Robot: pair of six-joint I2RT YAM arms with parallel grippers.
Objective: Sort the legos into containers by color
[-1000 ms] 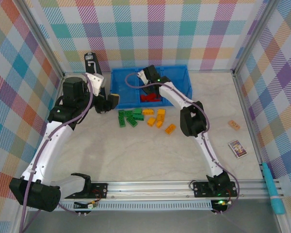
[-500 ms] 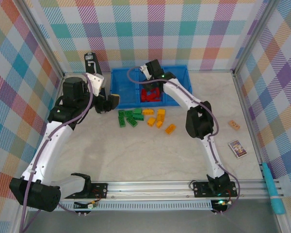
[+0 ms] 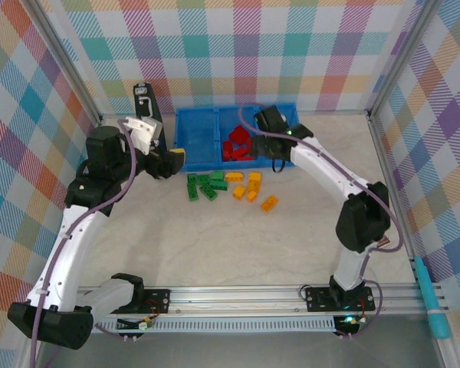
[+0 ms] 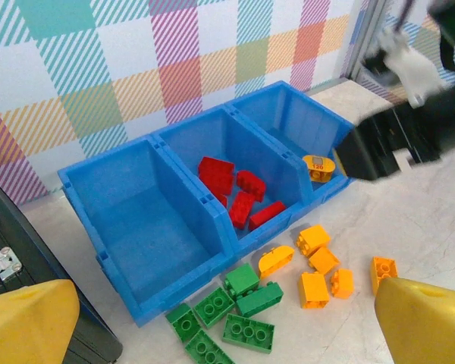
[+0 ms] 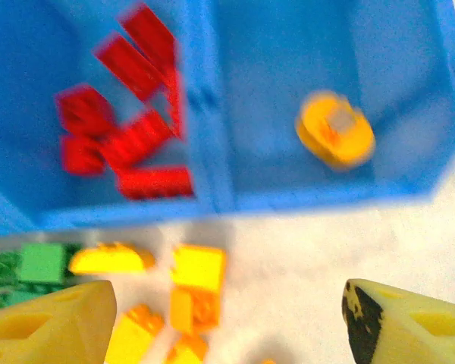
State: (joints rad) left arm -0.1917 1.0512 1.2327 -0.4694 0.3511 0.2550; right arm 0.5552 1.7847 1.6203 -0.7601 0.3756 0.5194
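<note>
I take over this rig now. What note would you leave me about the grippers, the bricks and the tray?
Left gripper: open, empty, beside the left end of the tray.
Right gripper: open, empty, over the tray's front edge near the right compartment.
Done: red bricks are in the middle compartment, one orange piece in the right one. The left compartment holds nothing.
Left: green bricks and orange bricks lie on the table in front of the tray. Greens probably go left, oranges right.

Right arm [image 3: 322, 165] overhangs right compartment [image 4: 288, 125]; left compartment [image 4: 136, 220] open.
</note>
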